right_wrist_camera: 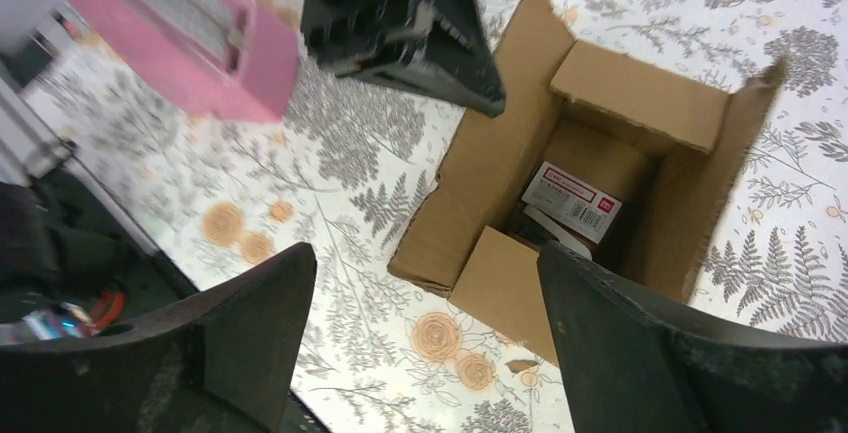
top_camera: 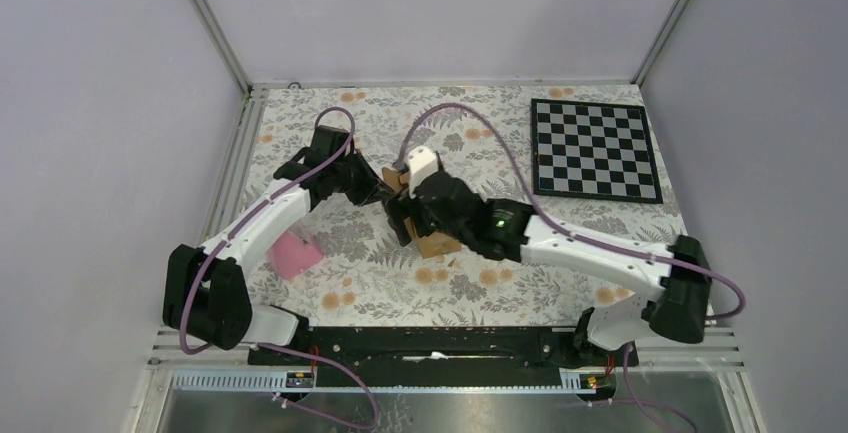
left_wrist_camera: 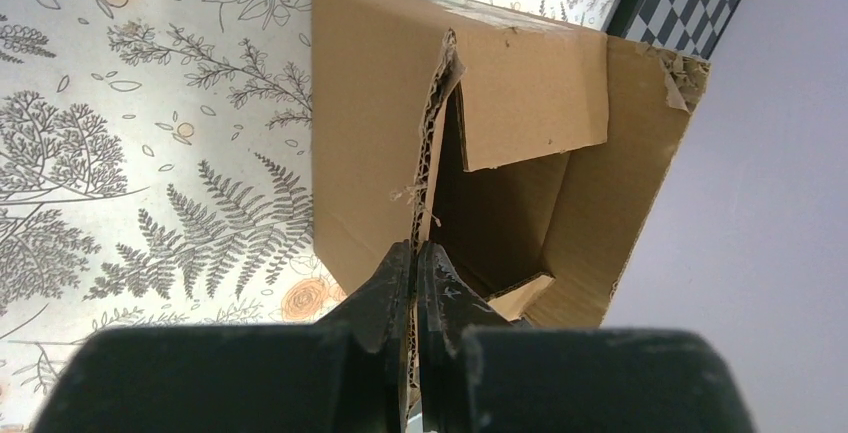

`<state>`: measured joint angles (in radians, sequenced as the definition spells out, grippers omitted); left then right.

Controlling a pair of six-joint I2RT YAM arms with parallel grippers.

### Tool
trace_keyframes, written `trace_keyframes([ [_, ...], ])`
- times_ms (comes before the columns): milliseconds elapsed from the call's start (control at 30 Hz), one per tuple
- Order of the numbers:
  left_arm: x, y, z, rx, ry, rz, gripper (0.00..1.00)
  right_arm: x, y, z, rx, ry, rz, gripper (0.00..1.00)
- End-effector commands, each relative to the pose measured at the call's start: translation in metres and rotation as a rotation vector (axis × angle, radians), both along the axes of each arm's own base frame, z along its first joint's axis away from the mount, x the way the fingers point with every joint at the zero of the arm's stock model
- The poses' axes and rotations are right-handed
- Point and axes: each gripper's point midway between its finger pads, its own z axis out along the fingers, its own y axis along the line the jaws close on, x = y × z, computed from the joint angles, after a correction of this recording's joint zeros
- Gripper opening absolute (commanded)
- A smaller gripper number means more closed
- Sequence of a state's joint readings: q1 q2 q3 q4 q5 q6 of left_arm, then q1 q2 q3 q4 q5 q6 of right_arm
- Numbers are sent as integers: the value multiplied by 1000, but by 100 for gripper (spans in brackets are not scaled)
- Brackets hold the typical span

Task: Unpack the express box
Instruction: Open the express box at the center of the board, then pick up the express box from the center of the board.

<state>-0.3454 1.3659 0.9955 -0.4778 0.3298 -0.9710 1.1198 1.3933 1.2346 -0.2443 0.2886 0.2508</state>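
The express box (right_wrist_camera: 500,163) is a small brown carton standing on the floral table with its flaps open. Inside it lies a dark item with a white and red label (right_wrist_camera: 572,201). My left gripper (left_wrist_camera: 415,253) is shut on the edge of one upright flap (left_wrist_camera: 440,123); in the right wrist view its black fingers (right_wrist_camera: 420,33) sit at the box's far-left flap. My right gripper (right_wrist_camera: 425,253) hovers open above the near corner of the box, nothing between its fingers. In the top view both wrists meet over the box (top_camera: 432,244), which they mostly hide.
A pink wedge-shaped object (top_camera: 297,254) lies on the table left of the box, under the left arm. A black and white chessboard (top_camera: 595,149) lies at the back right. Grey walls enclose the table on three sides.
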Motion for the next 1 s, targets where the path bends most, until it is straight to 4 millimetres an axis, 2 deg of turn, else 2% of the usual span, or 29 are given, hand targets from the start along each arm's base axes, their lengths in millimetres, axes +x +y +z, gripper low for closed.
trace_keyframes([
  [0,-3,4,3,35,45,-8,0,5,18,-37,-166,-100,53,90],
  [300,-2,2,5,31,57,-4,0,16,26,-85,-285,-123,12,90],
  [367,0,1,7,28,54,-4,0,17,27,-97,-309,-118,12,84],
  [500,1,1,10,25,50,-1,0,17,28,-112,-319,-98,-1,65],
  [733,6,2,15,30,54,24,0,18,14,-129,-354,-79,-63,60],
  [833,10,3,19,36,52,43,0,15,10,-133,-354,-64,-64,47],
  [967,19,-2,31,20,34,36,0,15,6,-132,-326,-44,-82,19],
])
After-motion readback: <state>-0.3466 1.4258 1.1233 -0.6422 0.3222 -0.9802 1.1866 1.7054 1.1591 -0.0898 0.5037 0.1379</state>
